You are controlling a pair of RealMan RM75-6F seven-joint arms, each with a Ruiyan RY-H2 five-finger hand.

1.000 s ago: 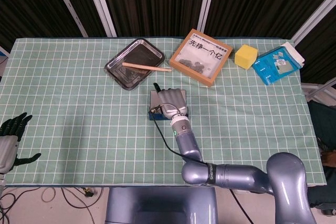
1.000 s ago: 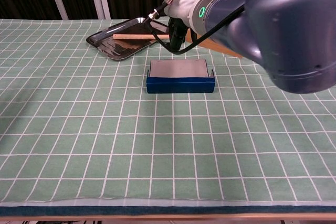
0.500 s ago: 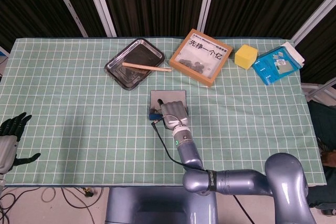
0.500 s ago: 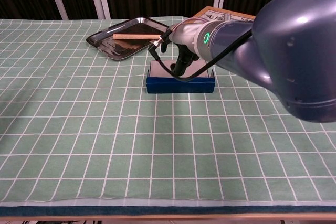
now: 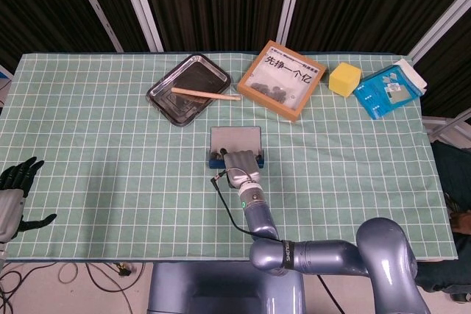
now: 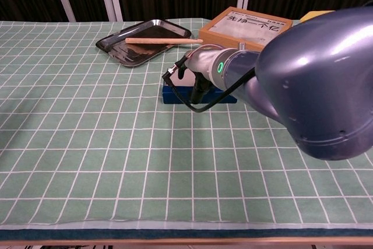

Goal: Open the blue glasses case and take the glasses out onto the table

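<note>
The blue glasses case (image 5: 235, 137) lies closed at the table's middle, its grey lid up and its blue base showing in the chest view (image 6: 173, 95). My right hand (image 5: 239, 162) sits at the case's near edge, its back turned up and its fingers reaching onto the front rim. The fingers are hidden under the hand, so their grip is unclear. In the chest view my right forearm (image 6: 303, 74) covers most of the case. My left hand (image 5: 15, 193) hangs off the table's near left corner, fingers apart and holding nothing. No glasses show.
A metal tray (image 5: 158, 97) with a wooden stick (image 5: 206, 94) lies behind the case to the left. A wooden framed box (image 5: 281, 79), a yellow block (image 5: 344, 79) and a blue packet (image 5: 388, 90) line the back right. A thin cable (image 5: 221, 182) loops beside my right wrist.
My right hand has drawn back from over the case's lid to its near edge. The case stays closed and in place. The left hand has not moved.
</note>
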